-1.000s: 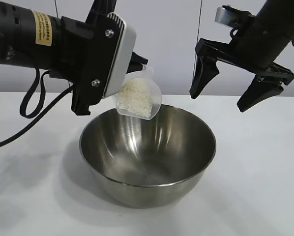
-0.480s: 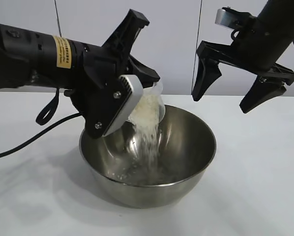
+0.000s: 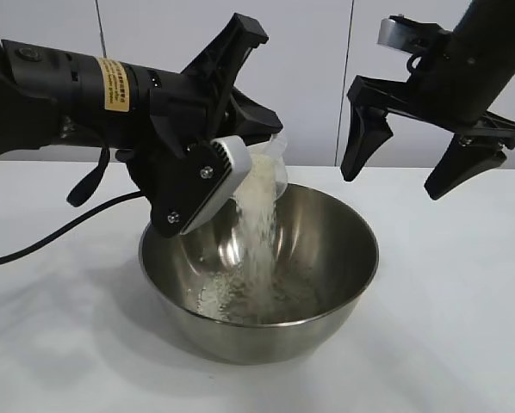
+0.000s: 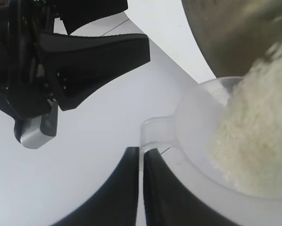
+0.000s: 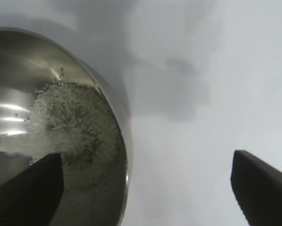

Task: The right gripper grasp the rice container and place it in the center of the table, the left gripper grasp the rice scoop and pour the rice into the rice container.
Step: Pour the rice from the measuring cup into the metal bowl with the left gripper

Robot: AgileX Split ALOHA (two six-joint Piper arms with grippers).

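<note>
Black left gripper (image 3: 256, 138) clenches the tipped translucent plastic rice scoop (image 3: 270, 163) above the shiny steel rice container (image 3: 326, 258); white rice (image 3: 256, 228) streams in. Right gripper (image 3: 412, 159) hangs released above its rim.

Large round bowl (image 3: 326, 258) of polished, mirror-glossy stainless steel; small scoop (image 3: 273, 168) of smooth translucent plastic; fine, matt white rice grains (image 3: 256, 228); plain white tabletop (image 3: 464, 327) with smooth matt finish
</note>
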